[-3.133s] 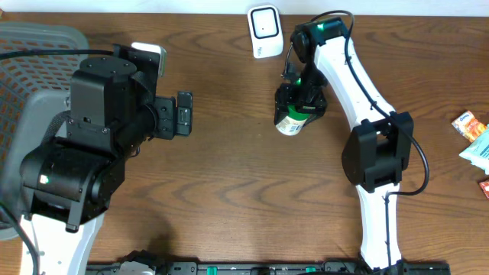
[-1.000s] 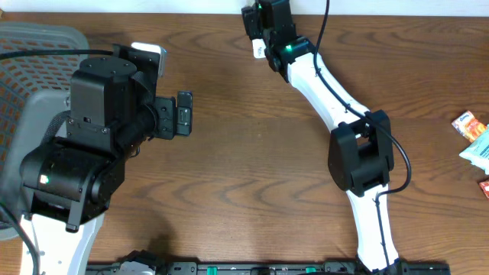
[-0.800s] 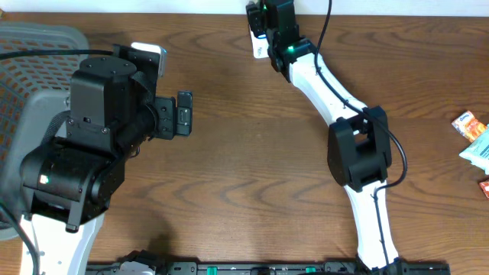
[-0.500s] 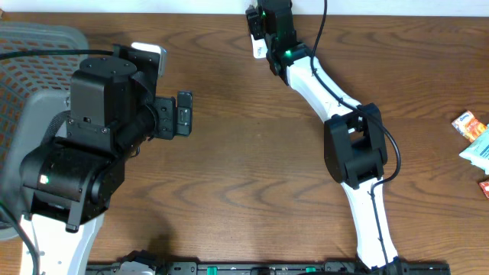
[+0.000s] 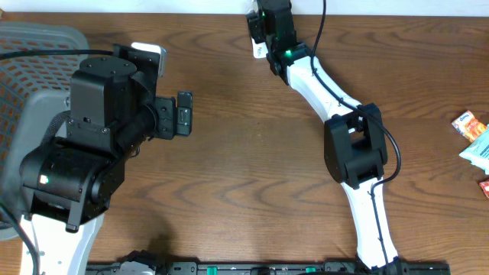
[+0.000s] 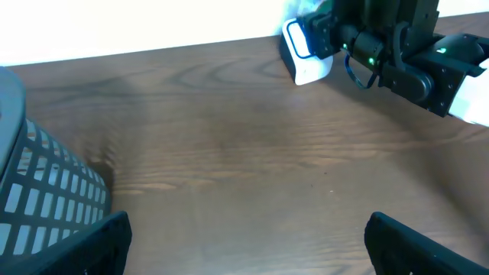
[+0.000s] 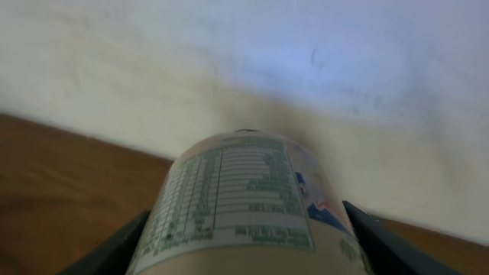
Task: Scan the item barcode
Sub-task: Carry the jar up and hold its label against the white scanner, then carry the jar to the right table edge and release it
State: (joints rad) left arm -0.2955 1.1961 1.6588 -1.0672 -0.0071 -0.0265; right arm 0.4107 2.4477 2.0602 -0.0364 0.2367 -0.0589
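Observation:
The item (image 7: pixel 243 200), a pale cylindrical container with a green-printed label, fills the right wrist view. My right gripper (image 7: pixel 244 248) is shut on it, one dark finger (image 7: pixel 114 250) on each side. From overhead the right gripper (image 5: pixel 269 21) hangs at the table's back edge, right over the white barcode scanner (image 5: pixel 257 50), and the item is hidden beneath it. In the left wrist view the scanner (image 6: pixel 306 57) stands beside the right gripper (image 6: pixel 367 46). My left gripper (image 5: pixel 183 113) (image 6: pixel 248 252) is open and empty over bare wood at the left.
A grey mesh basket (image 5: pixel 30 46) (image 6: pixel 38 191) sits at the far left. Snack packets (image 5: pixel 470 124) lie at the right table edge. A white wall runs along the back edge (image 7: pixel 306 61).
The right arm has carried the item from mid-table up to the scanner at the back edge, shifting only slightly in the last second. The left arm has not moved.

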